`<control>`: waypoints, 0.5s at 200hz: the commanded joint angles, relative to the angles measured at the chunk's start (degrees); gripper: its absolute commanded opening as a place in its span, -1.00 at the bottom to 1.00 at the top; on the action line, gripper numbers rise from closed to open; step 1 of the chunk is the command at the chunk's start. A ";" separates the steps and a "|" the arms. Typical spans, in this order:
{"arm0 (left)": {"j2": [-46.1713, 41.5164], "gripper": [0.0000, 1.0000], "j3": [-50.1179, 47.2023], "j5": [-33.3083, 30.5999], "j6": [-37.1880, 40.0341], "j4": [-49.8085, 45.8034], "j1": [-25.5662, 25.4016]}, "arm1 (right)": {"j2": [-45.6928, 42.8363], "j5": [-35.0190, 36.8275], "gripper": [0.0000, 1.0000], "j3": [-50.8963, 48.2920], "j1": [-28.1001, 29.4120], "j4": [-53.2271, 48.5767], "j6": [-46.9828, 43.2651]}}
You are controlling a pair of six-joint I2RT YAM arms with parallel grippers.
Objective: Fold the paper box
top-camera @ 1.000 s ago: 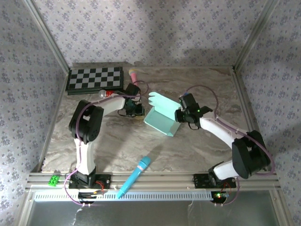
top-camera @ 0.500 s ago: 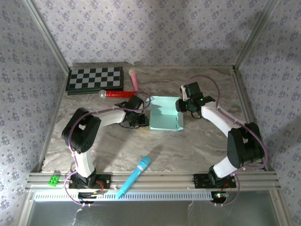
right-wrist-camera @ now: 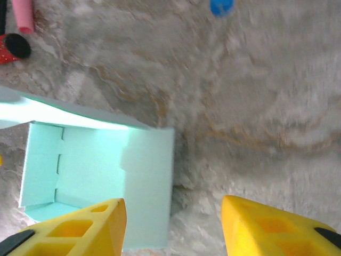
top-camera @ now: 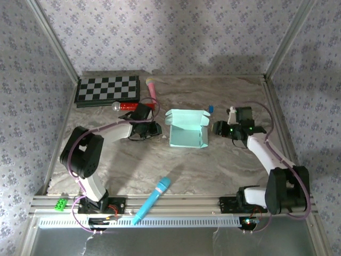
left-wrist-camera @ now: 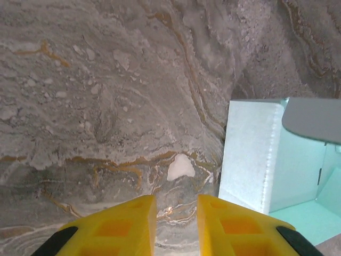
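Left pincer [left-wrist-camera: 176,226] has its blocky yellow plastic fingers [left-wrist-camera: 120,226] only a narrow gap apart, gripping nothing, with bare worktop [left-wrist-camera: 106,106] beneath the tips. The paper box [left-wrist-camera: 266,160] lies just ahead and to this pincer's right, not touching it. Right pincer [right-wrist-camera: 173,232] stands wide apart and holds nothing. The box's near corner sits just in front of its gap, and whether a finger brushes the card cannot be told. The box is thin pale mint card, a shallow rectangular tray with low straight walls and a lid flap raised along the far side. The worktop is grey marble-patterned, veined in tan. The right wrist view looks into the tray, showing its smooth floor and notched inner wall, with a small blue piece [right-wrist-camera: 221,6] farther ahead. From above, the box rests between the two pincers, a chessboard [top-camera: 108,89] lies beyond the left one, and a blue microphone [top-camera: 154,198] lies well behind both.
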 commanded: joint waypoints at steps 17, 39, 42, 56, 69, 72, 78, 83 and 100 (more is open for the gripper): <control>4.16 -0.49 2.19 3.67 -1.01 2.70 -0.08 | 2.78 -12.32 0.03 -7.59 -1.97 13.89 9.93; 5.58 -0.49 2.63 4.87 -1.34 3.41 -0.22 | 6.05 -13.82 0.08 -8.87 -2.02 17.99 11.38; 5.74 -0.49 2.72 4.95 -1.35 3.41 -0.27 | 6.58 -14.29 0.08 -8.97 -2.04 18.51 11.62; 6.26 -0.48 2.83 5.36 -1.37 3.63 -0.43 | 8.70 -15.72 0.08 -9.24 -2.00 20.96 12.40; 6.67 -0.49 2.98 5.60 -1.41 3.59 -0.47 | 10.05 -16.34 0.08 -9.32 -2.01 22.68 12.79; 6.67 -0.49 2.92 5.61 -1.47 3.59 -0.61 | 10.27 -16.55 0.08 -9.41 -2.02 23.11 12.97; 6.75 -0.49 2.98 5.65 -1.41 3.59 -0.62 | 10.79 -16.78 0.08 -9.50 -1.97 23.85 13.23; 6.84 -0.49 2.91 5.70 -1.39 3.67 -0.65 | 11.17 -17.02 0.08 -9.45 -1.92 24.36 13.41; 7.13 -0.51 2.90 6.27 -1.49 4.02 -0.87 | 12.69 -17.81 0.07 -9.28 -1.82 25.67 13.80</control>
